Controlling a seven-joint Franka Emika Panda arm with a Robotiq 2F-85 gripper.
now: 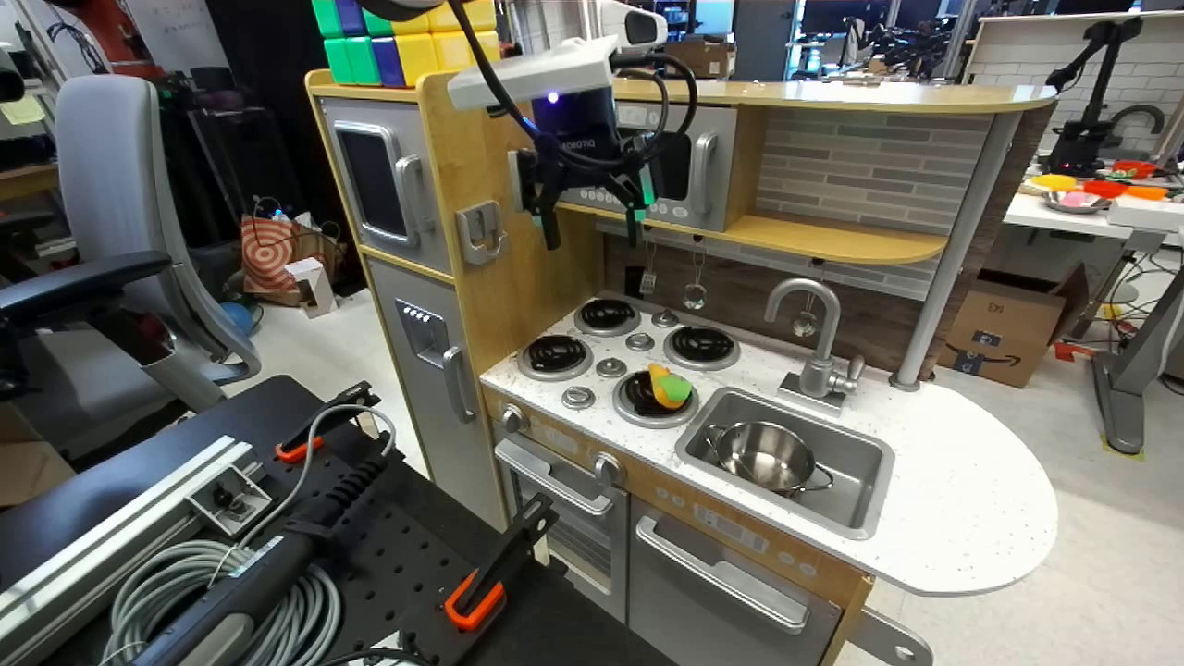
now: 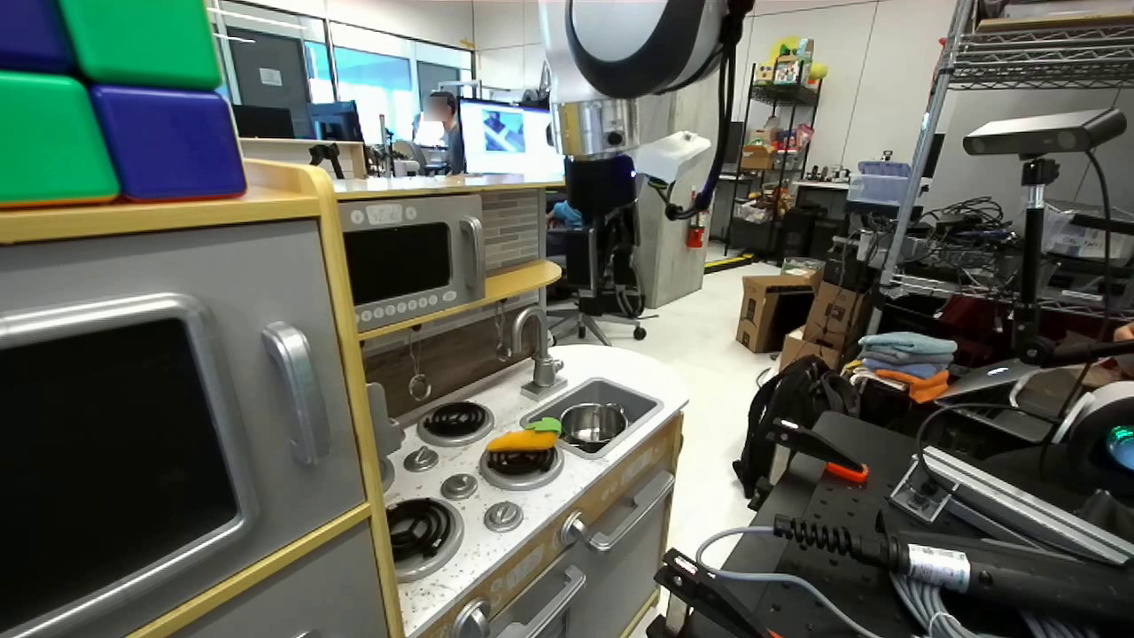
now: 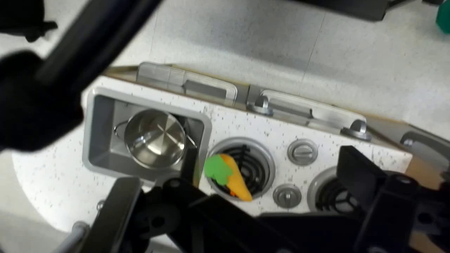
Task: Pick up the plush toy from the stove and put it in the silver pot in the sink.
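In an exterior view: raised, frontal, angled down on stove [image 1: 601, 346] and sink [image 1: 846, 467]. In an exterior view: close to a cabinet [image 2: 190, 399], facing past it, lengthwise. Wrist view: overhead, facing down past fingers [image 3: 358, 175]. All share stove and sink.

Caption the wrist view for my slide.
Plush toy on a stove burner, silver pot in the neighbouring sink, gripper fingers spread above.

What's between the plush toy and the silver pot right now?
In an exterior view, the burner's silver ring, a thin strip of white countertop, then the sink's rim.
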